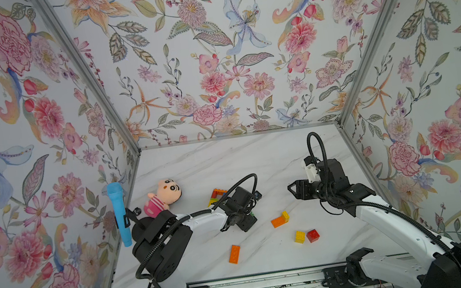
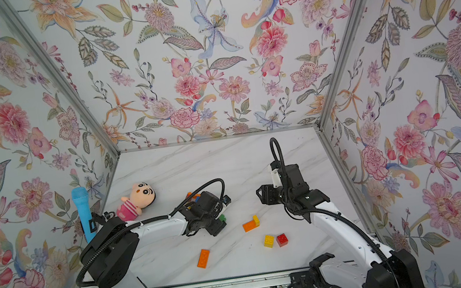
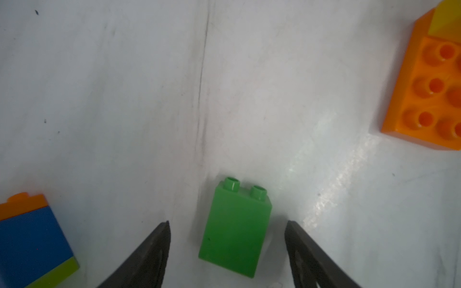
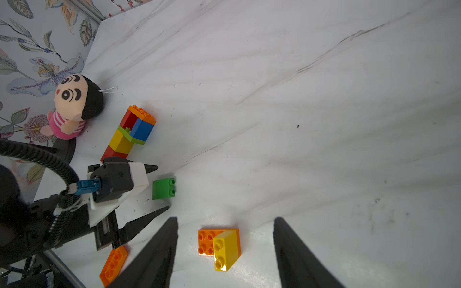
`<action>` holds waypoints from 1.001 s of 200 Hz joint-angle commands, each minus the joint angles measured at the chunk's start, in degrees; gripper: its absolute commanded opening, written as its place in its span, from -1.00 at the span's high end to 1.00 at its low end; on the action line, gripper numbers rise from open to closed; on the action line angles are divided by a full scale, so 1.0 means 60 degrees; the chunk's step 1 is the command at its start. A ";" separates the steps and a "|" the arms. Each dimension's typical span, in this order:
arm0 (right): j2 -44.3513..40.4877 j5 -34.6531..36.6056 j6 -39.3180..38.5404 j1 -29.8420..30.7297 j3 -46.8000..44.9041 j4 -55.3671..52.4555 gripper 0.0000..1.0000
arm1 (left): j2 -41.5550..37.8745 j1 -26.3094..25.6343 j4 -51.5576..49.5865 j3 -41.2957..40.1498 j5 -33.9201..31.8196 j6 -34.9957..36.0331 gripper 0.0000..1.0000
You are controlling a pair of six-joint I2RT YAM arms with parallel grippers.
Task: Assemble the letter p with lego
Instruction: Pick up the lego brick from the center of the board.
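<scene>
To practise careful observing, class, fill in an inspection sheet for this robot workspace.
Surface: white marbled tabletop, dark specks.
Job's things: part-built multicoloured plastic brick stack; green plastic brick on its side; orange-and-yellow brick pair; long orange brick; square yellow brick; square red brick.
Clutter: pink plush doll; blue microphone by wall.
End effectors: left end effector open, astride green brick; right end effector open, empty.
Cables: black corrugated cable looped over each arm.
Surroundings: floral wallpapered walls.

No text, brand or number is legible — not even on the lego.
</scene>
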 commanded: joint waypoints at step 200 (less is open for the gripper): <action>0.1134 -0.2739 0.1786 0.1376 0.0149 0.1520 -0.20 | -0.3193 -0.0527 0.8752 -0.4114 0.0342 -0.1309 0.68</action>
